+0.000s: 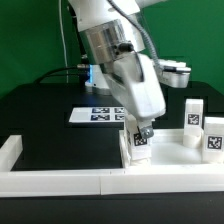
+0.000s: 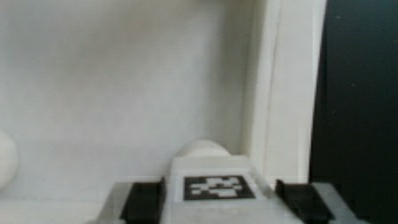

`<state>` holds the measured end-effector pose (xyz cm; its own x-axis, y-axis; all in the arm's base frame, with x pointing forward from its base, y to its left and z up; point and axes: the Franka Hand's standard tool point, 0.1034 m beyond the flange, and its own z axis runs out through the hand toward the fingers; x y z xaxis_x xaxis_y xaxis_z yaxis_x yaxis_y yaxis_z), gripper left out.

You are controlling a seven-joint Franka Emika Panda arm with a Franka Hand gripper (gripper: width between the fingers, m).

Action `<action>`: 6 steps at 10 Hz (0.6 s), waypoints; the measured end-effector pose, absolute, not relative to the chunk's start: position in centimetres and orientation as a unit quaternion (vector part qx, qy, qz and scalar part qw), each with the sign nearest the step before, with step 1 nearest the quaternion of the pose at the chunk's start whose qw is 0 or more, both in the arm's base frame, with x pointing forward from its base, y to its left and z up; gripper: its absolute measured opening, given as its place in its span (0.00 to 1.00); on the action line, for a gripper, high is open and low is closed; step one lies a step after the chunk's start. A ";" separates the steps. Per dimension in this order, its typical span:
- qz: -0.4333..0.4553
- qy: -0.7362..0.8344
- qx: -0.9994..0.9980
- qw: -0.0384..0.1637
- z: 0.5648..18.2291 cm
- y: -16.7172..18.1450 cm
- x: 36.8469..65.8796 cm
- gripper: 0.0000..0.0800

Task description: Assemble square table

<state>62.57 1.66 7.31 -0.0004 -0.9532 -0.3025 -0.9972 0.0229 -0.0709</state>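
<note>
Tabletop [image 2: 125, 90] lies flat directly under the gripper [image 1: 143, 131], raised rim [image 2: 267, 80] alongside, likely braced in the border rails' [image 1: 60, 182] corner to stay put. Gripper jaws partly closed, clamped on one tagged leg [image 2: 217, 178], held upright, probably for a corner socket. Spare legs [image 1: 192, 114] stand beyond it.

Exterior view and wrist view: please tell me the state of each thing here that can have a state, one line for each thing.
gripper: pointing down, shut on the held leg.
held leg: upright between the fingers, at the table top's corner; whether it is seated in a socket cannot be told.
table top: lying flat, rim up.
second leg: standing upright, not held.
third leg: standing upright, not held.
marker board: lying flat.
</note>
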 end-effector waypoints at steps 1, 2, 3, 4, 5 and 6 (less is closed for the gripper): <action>0.084 0.728 -0.668 0.131 7.2 2.0 62.7 0.36; 0.087 0.745 -0.648 0.129 7.2 2.0 62.7 0.36; 0.085 0.735 -0.660 0.130 7.2 2.0 62.7 0.36; 0.084 0.728 -0.668 0.131 7.2 2.1 62.7 0.43; 0.083 0.724 -0.672 0.131 7.2 2.0 62.7 0.65; 0.080 0.646 -0.749 0.123 7.4 1.7 62.3 0.65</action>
<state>62.32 1.66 7.40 0.1526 -0.9483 -0.2782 -0.9875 -0.1354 -0.0804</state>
